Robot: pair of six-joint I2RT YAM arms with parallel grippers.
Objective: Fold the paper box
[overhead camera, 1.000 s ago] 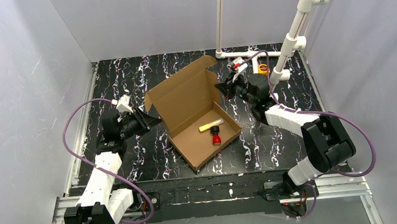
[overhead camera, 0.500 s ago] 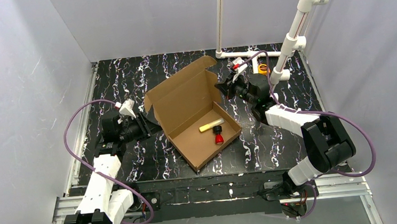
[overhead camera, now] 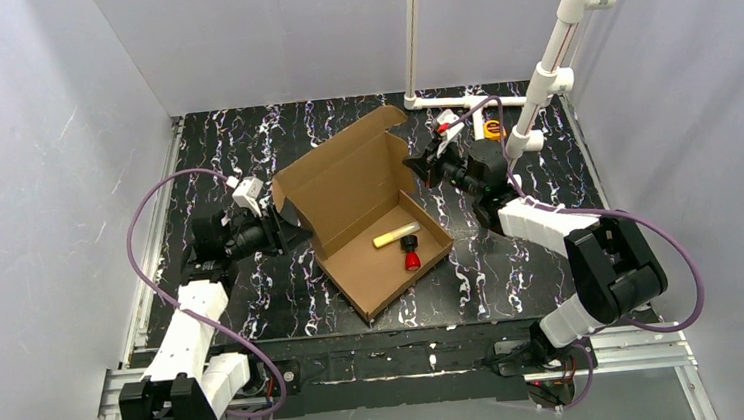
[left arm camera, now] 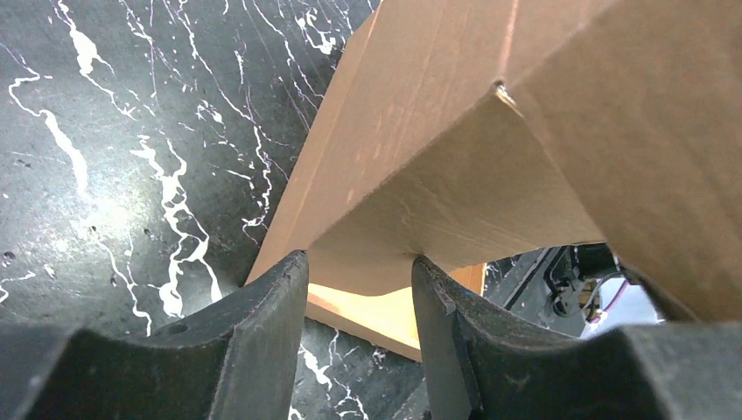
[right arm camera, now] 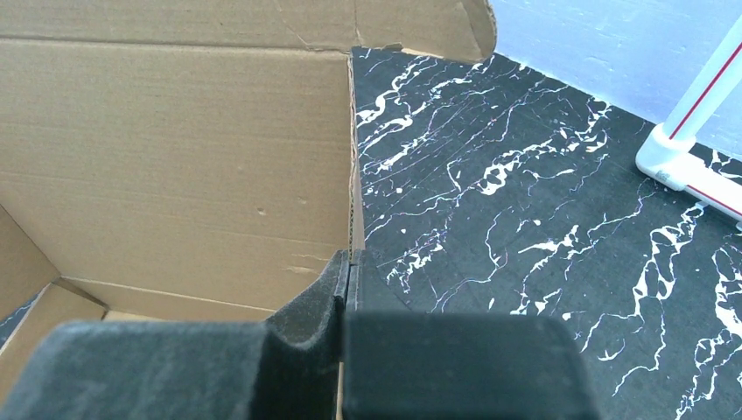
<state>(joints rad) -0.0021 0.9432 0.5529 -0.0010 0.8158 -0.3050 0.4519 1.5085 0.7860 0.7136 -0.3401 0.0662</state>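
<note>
The paper box is brown cardboard and lies open mid-table, its lid raised toward the back. A yellow stick and a red-and-black piece lie in its tray. My left gripper is open at the box's left side flap. In the left wrist view the flap hangs just past my open left gripper, its lower edge at the fingertips. My right gripper is shut on the lid's right edge. In the right wrist view my right gripper pinches that edge of the box.
A white PVC pipe frame stands at the back right, with a small orange object by its foot. White walls close in the black marbled table on three sides.
My left gripper has turned and opened wider by the box's left flap. The right arm and the box have stayed in place.
</note>
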